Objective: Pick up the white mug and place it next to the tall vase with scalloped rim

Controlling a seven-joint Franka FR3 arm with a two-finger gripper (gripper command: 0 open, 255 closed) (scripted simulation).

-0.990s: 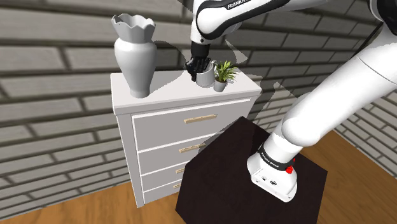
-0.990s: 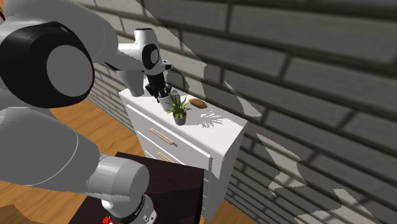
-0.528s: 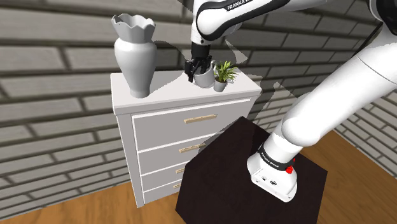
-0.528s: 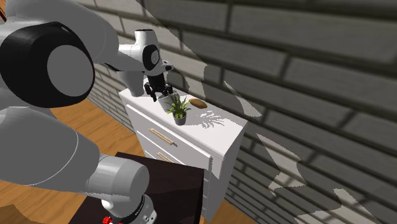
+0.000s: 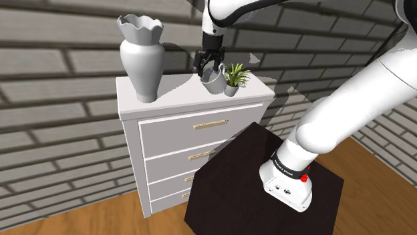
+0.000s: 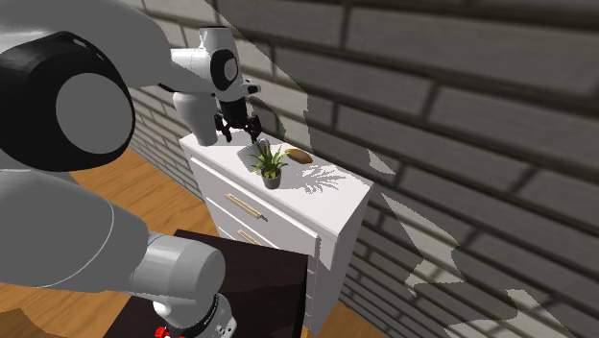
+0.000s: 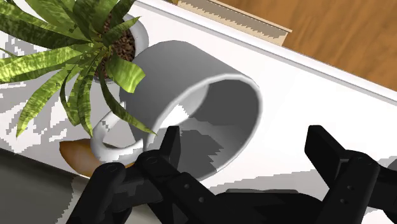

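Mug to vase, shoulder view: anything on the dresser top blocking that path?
Nothing visible. The dresser top between the white mug and the tall vase is bare. The potted plant stands on the mug's far side, away from the vase, so it's off the path.

The shoulder view looks down from behind the dark stand (image 5: pixel 227 183), at five o'clock, toward the white dresser (image 5: pixel 175 107) at ten o'clock. The second exterior view looks from close behind the arm (image 6: pixel 58 221), its bulk at nine o'clock, onto that dresser's top. The wrist view, very near, shares the white mug (image 7: pixel 191 102) and potted plant (image 7: pixel 70 57) there with the shoulder view.
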